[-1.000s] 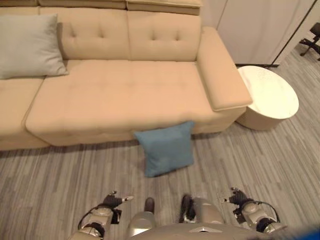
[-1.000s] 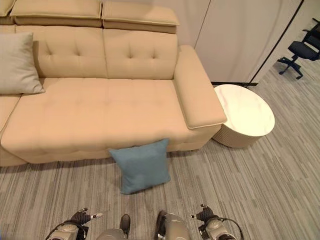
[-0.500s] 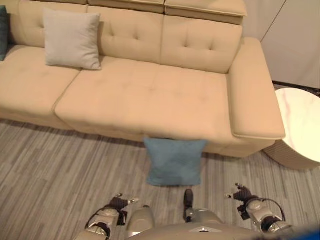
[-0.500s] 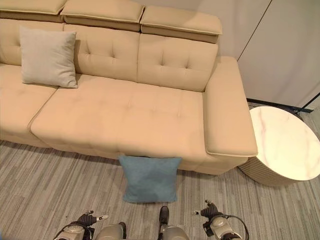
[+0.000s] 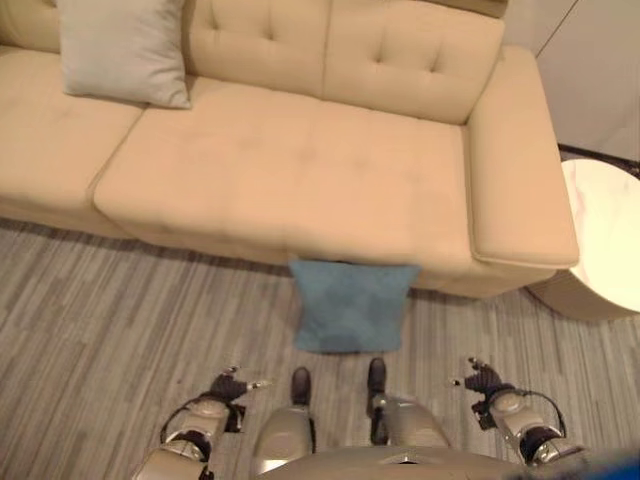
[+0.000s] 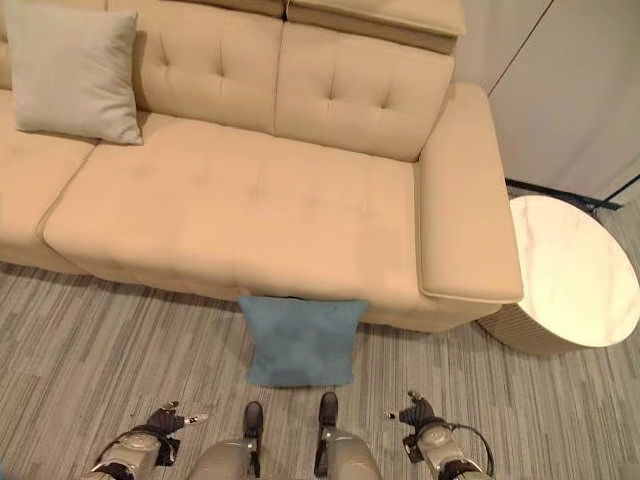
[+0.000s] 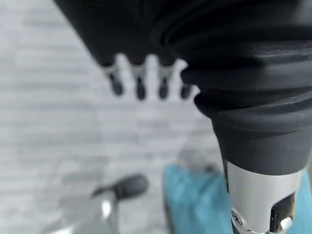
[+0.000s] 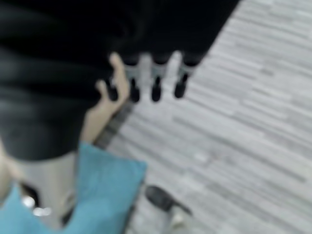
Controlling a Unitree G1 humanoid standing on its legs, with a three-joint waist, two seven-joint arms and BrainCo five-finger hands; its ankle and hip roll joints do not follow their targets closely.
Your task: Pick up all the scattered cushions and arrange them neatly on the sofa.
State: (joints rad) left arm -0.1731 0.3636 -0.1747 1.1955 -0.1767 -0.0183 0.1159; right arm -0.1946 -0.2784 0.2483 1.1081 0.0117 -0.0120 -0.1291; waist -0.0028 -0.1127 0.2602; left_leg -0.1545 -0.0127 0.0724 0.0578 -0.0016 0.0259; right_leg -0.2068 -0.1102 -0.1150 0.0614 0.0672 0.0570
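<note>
While both robot hands (image 5: 228, 388) (image 5: 487, 381) hang apparently open, blue cushion (image 6: 302, 340) leans against sofa (image 6: 300, 210) beside round table (image 6: 572, 283).

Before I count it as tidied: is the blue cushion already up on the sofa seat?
No, the blue cushion sits on the floor, leaning against the sofa's front edge.

Nothing readable anywhere, honestly. No lettering, labels, numbers or signs on the sofa (image 6: 300, 190), the blue cushion (image 6: 302, 340), the grey cushion (image 6: 72, 72) or the round white side table (image 6: 570, 285). Plain fabric and plain tops all round. Same on the striped floor (image 6: 90, 340).
</note>
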